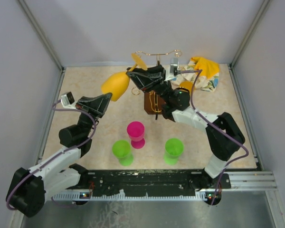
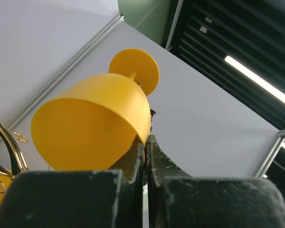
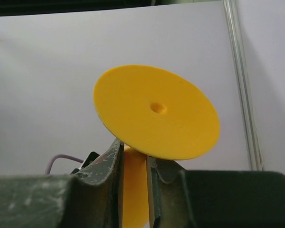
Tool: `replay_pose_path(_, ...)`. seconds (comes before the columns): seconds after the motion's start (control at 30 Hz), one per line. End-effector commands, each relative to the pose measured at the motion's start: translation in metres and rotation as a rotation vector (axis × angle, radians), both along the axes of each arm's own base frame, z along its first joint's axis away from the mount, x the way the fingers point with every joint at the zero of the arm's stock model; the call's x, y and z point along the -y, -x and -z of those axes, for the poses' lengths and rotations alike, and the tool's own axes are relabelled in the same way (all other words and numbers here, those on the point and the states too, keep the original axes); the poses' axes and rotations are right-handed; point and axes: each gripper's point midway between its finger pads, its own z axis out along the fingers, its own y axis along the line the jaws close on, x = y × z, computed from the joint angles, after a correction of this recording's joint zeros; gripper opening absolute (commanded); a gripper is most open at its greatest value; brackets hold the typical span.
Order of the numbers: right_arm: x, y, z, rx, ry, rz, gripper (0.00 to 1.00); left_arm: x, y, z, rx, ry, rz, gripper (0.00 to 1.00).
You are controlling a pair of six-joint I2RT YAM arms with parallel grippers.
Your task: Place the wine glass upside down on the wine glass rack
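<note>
Looking down from above, the yellow wine glass (image 1: 116, 84) hangs over the table at about 11 o'clock, just beside the wine glass rack (image 1: 148, 105), which stands at 12 o'clock. The glass's long axis runs slantwise, with the mouth facing 7 o'clock and the foot pointing to 1 o'clock. The left gripper (image 1: 107, 97) meets the bowl from 7 o'clock, and the right gripper (image 1: 133, 72) reaches the stem from 4 o'clock. A pink glass (image 1: 136, 133) and two green glasses (image 1: 121, 151) stand upright towards 6 o'clock, well apart from the rack.

From the left wrist, the left gripper (image 2: 145, 147) has its jaws pressed together on the wall of the wine glass (image 2: 92, 126), pinching it at the rim. The bowl rises at 11 o'clock from the jaws and the foot lies beyond at 12 o'clock. Gold wire of the rack (image 2: 9, 142) shows at 9 o'clock.

From the right wrist, the foot of the wine glass (image 3: 156, 111) faces the lens at 12 o'clock above the jaws. The stem runs down between the fingers of the right gripper (image 3: 133, 166), which nip it from both sides (no gap shows).
</note>
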Motion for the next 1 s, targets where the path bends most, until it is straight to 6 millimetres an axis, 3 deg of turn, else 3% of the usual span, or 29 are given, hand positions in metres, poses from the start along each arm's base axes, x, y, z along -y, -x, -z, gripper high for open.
replay_pose_path(0.0, 0.033, 0.035, -0.044, 0.199, -0.150, 0.072, 0.11, 0.002, 0.023, -0.002, 0.060, -0.002, 0.061, 0.00)
replay_pose_path(0.13, 0.036, 0.037, -0.045, 0.199, -0.153, 0.078, 0.00, 0.003, 0.025, -0.005, 0.077, -0.012, 0.055, 0.00)
replay_pose_path(0.27, 0.038, 0.034, -0.042, 0.183, -0.152, 0.097, 0.00, 0.005, 0.025, -0.007, 0.084, -0.025, 0.055, 0.06)
replay_pose_path(0.4, 0.037, 0.024, -0.039, 0.149, -0.117, 0.142, 0.00, 0.006, 0.024, -0.003, 0.082, -0.045, 0.042, 0.48)
replay_pose_path(0.5, 0.036, 0.012, -0.037, 0.118, -0.060, 0.197, 0.00, 0.010, 0.018, 0.004, 0.061, -0.101, 0.011, 0.71)
replay_pose_path(0.57, 0.041, 0.002, -0.037, 0.098, -0.021, 0.251, 0.00, 0.013, 0.011, 0.011, 0.050, -0.159, -0.032, 0.81)
replay_pose_path(0.73, 0.073, -0.025, -0.047, 0.041, 0.088, 0.452, 0.00, 0.015, -0.008, 0.023, 0.044, -0.386, -0.202, 0.86)
replay_pose_path(0.8, 0.091, -0.035, -0.053, 0.020, 0.143, 0.547, 0.00, 0.010, -0.018, 0.011, 0.045, -0.492, -0.303, 0.85)
replay_pose_path(0.87, 0.114, -0.046, -0.061, 0.000, 0.207, 0.662, 0.00, 0.002, -0.031, 0.010, 0.010, -0.596, -0.395, 0.85)
replay_pose_path(0.97, 0.153, -0.075, -0.055, -0.085, 0.321, 0.801, 0.00, -0.013, -0.049, 0.019, -0.074, -0.723, -0.509, 0.86)
